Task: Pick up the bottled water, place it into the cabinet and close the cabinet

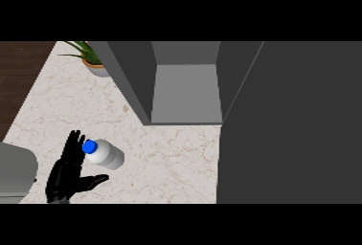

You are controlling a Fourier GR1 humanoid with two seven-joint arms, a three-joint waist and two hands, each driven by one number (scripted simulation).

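The bottled water (107, 155) is a small white bottle with a blue cap (89, 147), standing on the marble counter (170, 162) at the lower left. My left hand (65, 179) is right beside it on its left, open, with fingers straight up and the thumb spread out below the bottle. The fingertips (73, 139) reach next to the cap; I cannot tell if they touch it. The open grey cabinet (185, 91) stands behind, its bare shelf facing me. My right hand does not show.
The cabinet's dark door (290, 124) swings out and fills the right side of the view. A potted plant (90, 57) stands at the back left. Dark wood floor (17, 72) lies past the counter's left edge.
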